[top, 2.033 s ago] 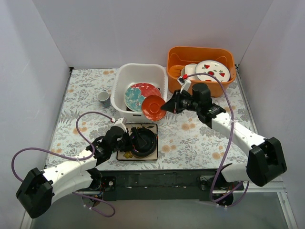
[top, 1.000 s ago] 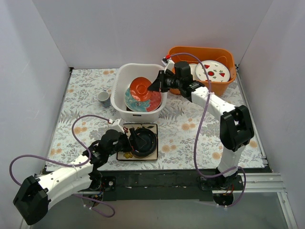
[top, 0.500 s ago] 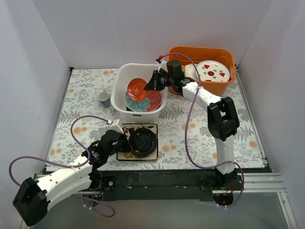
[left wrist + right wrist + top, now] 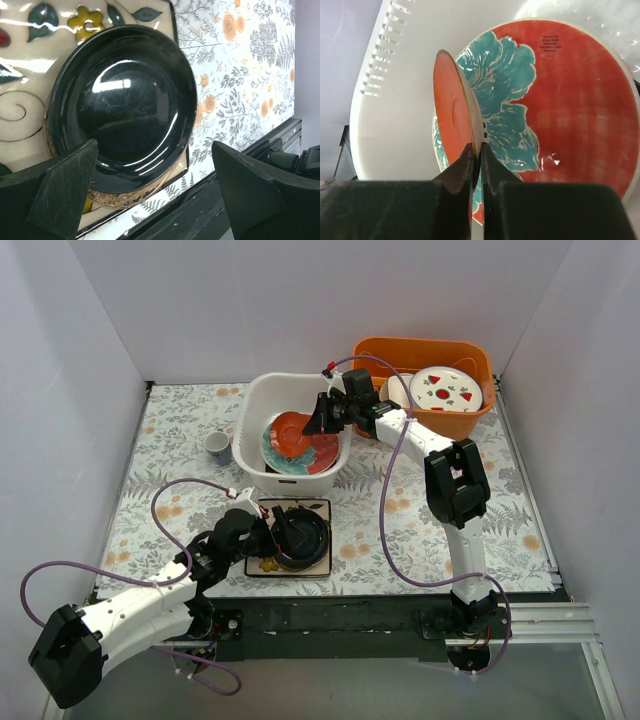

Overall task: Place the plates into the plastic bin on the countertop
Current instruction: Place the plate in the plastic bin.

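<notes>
The white plastic bin [image 4: 246,425] stands on the countertop [image 4: 390,505] with a teal-and-red round plate [image 4: 283,456] lying in it. My right gripper [image 4: 312,423] reaches into the bin, shut on the rim of a small red round plate [image 4: 290,428]. In the right wrist view this small red plate [image 4: 451,115] stands edge-on just above the teal-and-red plate [image 4: 560,110], pinched in the right gripper [image 4: 479,150]. My left gripper [image 4: 154,150] is open, its fingers either side of a dark round plate [image 4: 125,105]. That plate rests on a white square plate [image 4: 20,65] with coloured flowers.
An orange tub [image 4: 372,360] at the back right holds a white round plate with red fruit marks [image 4: 445,388]. A small cup [image 4: 218,447] stands left of the bin. The black front edge [image 4: 200,210] runs close in front of the square plate.
My right gripper has carried the small red plate from the bin's front corner into the bin and lowered it toward the teal-and-red plate. The left arm has barely moved.
</notes>
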Controlling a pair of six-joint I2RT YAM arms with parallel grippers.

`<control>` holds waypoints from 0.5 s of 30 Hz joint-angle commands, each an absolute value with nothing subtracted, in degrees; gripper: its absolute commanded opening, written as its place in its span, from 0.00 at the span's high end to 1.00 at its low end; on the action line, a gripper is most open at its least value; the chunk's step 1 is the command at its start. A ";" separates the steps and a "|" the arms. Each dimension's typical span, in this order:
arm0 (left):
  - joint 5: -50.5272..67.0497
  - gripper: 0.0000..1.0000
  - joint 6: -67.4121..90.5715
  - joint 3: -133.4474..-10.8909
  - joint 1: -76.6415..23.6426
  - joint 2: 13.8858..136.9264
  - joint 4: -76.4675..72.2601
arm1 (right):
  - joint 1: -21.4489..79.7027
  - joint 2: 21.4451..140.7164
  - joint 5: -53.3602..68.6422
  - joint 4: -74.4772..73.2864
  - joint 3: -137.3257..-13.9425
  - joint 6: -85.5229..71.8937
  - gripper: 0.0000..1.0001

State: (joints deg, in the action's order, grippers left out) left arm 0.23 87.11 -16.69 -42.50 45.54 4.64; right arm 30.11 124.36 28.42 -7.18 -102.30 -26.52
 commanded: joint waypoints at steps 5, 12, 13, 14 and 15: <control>1.41 0.03 84.46 -23.90 -42.80 46.50 2.98 | 29.62 123.23 25.58 -7.47 -104.24 -23.82 0.66; -4.04 0.03 86.83 -25.40 -42.80 45.00 8.26 | 29.62 121.56 24.96 -7.82 -104.33 -23.64 0.51; -4.56 0.03 87.71 -25.49 -42.80 45.00 9.22 | 29.71 121.29 24.70 -7.82 -104.24 -23.47 0.49; -5.88 0.03 88.06 -25.49 -42.80 45.26 9.84 | 29.71 120.94 24.61 -7.39 -103.72 -23.38 0.47; -6.50 0.03 88.50 -25.84 -42.80 45.79 10.54 | 29.71 120.15 24.44 -7.12 -103.36 -23.29 0.46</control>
State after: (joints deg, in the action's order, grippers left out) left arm -1.80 86.76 -23.44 -42.50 46.02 6.50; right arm 30.24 124.33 26.44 -7.49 -102.56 -25.04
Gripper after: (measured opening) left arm 0.969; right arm 0.519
